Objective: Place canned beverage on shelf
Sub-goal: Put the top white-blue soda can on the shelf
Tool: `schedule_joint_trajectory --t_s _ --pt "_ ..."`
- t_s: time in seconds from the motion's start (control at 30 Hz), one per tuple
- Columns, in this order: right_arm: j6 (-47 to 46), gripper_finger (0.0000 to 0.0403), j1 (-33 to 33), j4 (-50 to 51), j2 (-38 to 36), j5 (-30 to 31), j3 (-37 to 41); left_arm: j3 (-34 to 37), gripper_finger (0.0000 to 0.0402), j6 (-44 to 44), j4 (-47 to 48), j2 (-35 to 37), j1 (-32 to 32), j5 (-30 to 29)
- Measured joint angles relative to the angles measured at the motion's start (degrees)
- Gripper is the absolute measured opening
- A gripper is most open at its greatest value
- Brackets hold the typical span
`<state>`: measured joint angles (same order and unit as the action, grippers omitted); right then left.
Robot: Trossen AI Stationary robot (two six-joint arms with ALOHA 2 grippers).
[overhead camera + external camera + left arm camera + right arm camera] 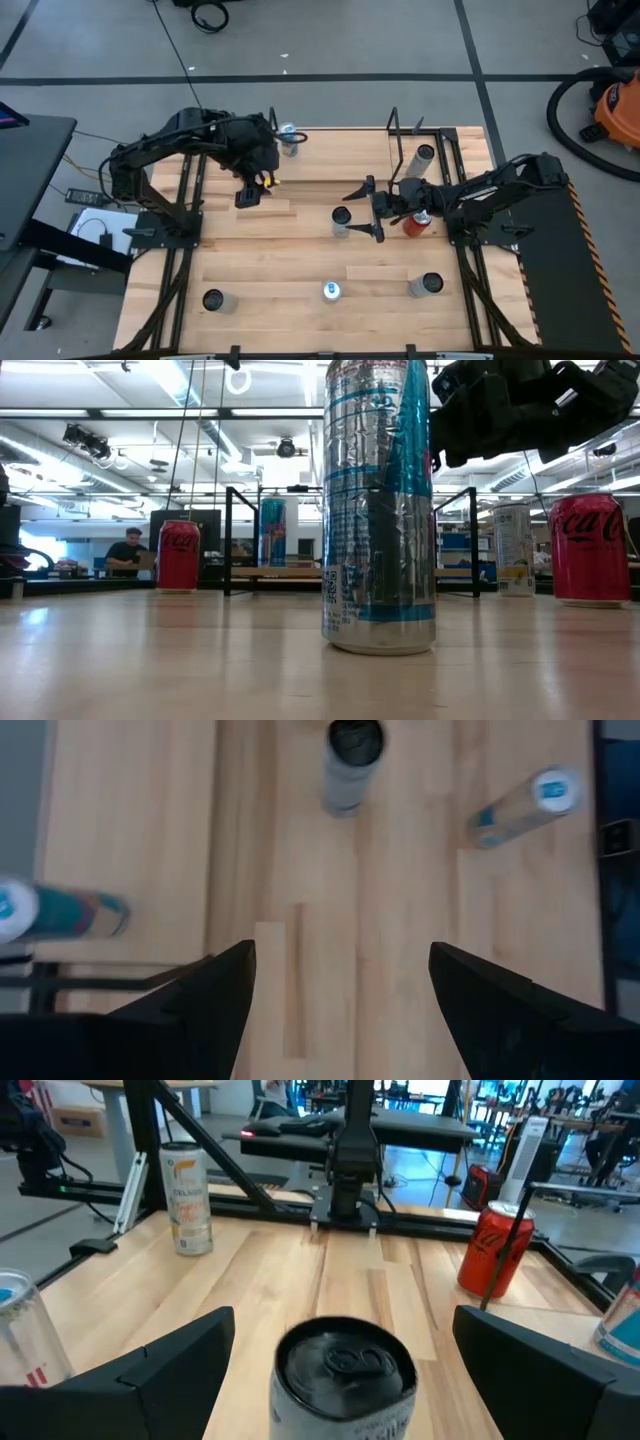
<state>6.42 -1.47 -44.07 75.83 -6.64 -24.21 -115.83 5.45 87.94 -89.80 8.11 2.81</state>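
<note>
One can (341, 222) between open right hand (365, 210) fingers, ungripped

Robotics lab: taped concrete floor (400, 50), shop vacuum (605, 105), rows of equipment-laden workbenches (420, 1125).

Beyond the butcher-block tabletop (300, 250): grey floor crossed by dark lines, an orange vacuum (612, 105) at the right, a seated person (127, 552) far off.
</note>
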Motion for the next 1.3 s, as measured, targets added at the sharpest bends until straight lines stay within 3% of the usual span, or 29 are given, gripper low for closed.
schedule_joint_trajectory --t_s 0.2,0.57,0.97,1.2,1.3 --pt "-0.17 0.0386 0.23 -0.26 -0.02 -0.04 0.00 0.00 0.0299 -1.74 0.37 0.86 2.52 -0.27" --pt "-0.42 0.0386 0.27 0.77 -0.02 -0.04 -0.02 0.00 0.0299 -2.80 -1.85 0.99 0.13 -0.14" --pt "1.21 0.0386 0.26 0.56 -0.02 -0.04 -0.02 0.02 0.0299 -6.26 -27.44 -0.84 -1.85 -0.44" --pt "2.38 0.0386 0.26 -0.12 -0.07 -0.02 -0.04 0.02 0.0299 -5.94 -32.02 -4.27 -5.26 -11.67" --pt "3.45 0.0386 0.26 -0.50 -0.07 -0.02 -0.04 0.00 0.0299 -6.97 -31.96 -5.95 -6.25 -13.22"
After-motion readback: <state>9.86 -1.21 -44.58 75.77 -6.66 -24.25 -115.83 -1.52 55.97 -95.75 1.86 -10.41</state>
